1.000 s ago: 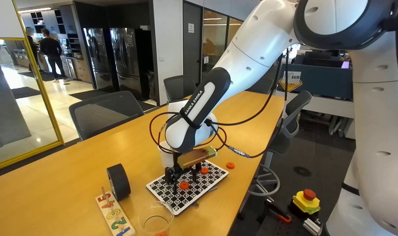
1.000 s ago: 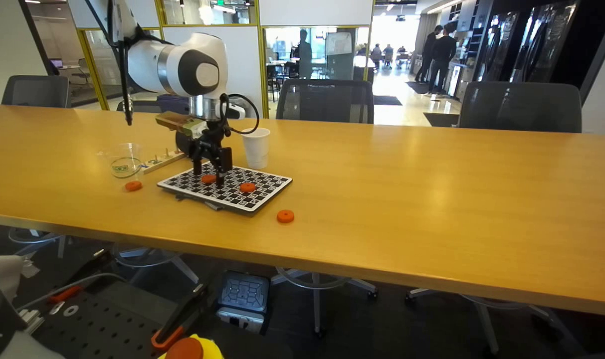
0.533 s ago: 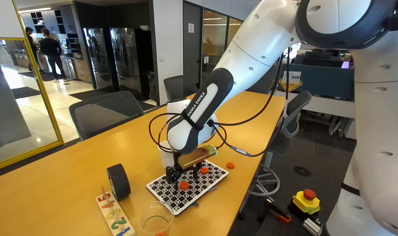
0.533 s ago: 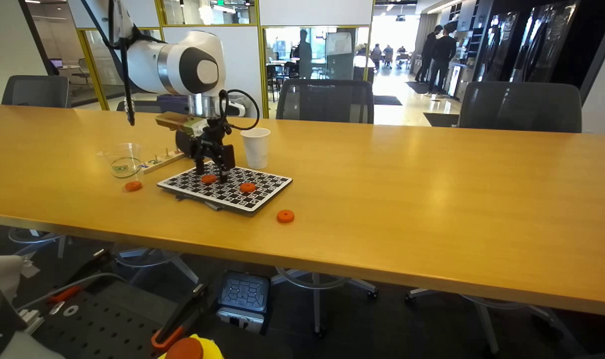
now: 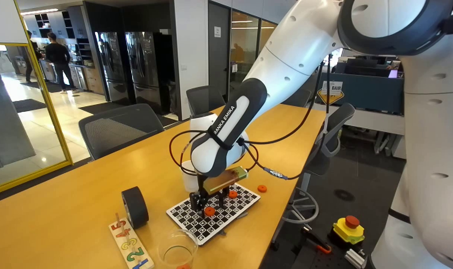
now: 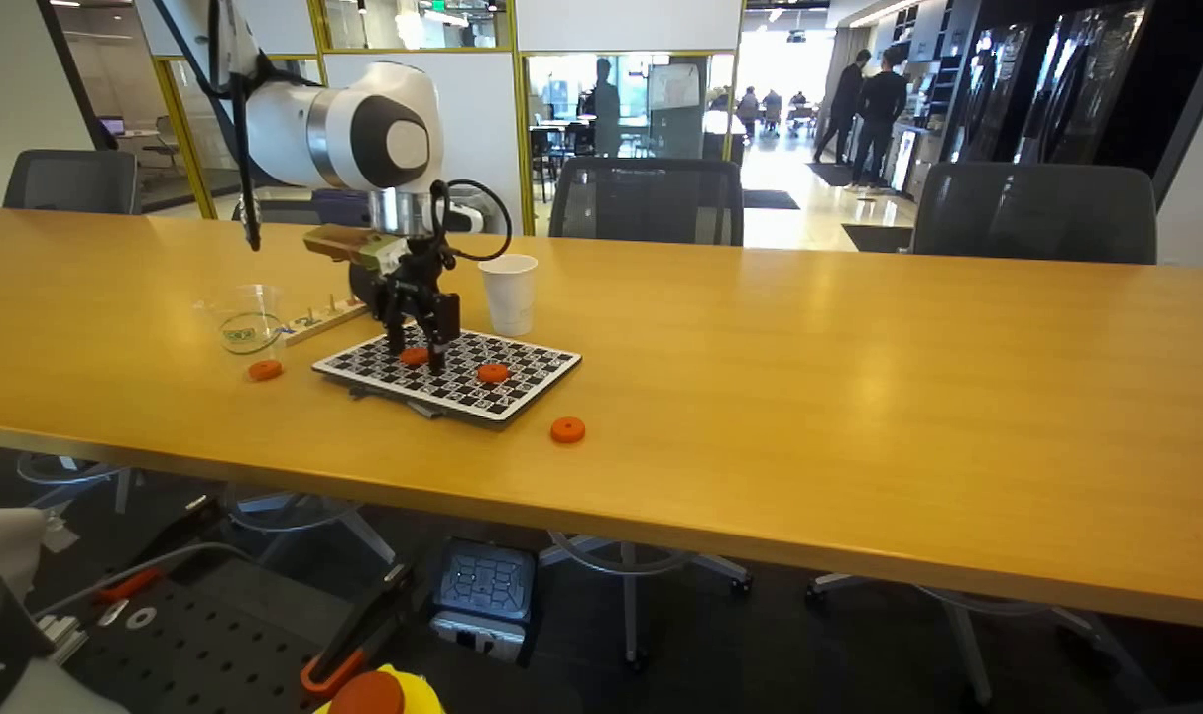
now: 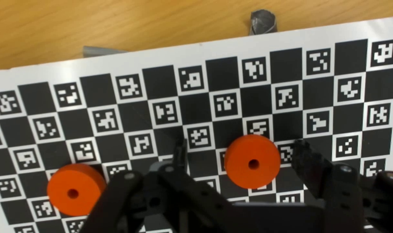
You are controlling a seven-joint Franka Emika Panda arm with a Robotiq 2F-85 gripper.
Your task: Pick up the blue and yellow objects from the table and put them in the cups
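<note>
Two orange discs lie on the checkered board, the nearer one [image 7: 245,150] between the fingers of my gripper [image 7: 241,144] in the wrist view. Gaps show on both sides of it, so the gripper is open around it without touching. The second board disc [image 7: 71,178] is left of the jaws there. On the table [image 6: 760,397], another disc [image 6: 567,429] lies off the board, and one [image 6: 265,370] sits by the clear plastic cup [image 6: 249,317]. The white paper cup [image 6: 510,297] stands upright behind the board. No blue object shows loose in these views.
The checkered board [image 5: 207,235] rests slightly raised, with grey tape pieces [image 7: 263,22] at its edge. A black roll [image 5: 135,207] stands near a wooden strip [image 5: 131,243] with coloured numbers and upright pegs. The table's edge runs close to the loose disc on the robot's side.
The gripper has shifted only slightly over the board, and its fingers stand a little nearer each other around the disc. Discs and cups have not moved.
</note>
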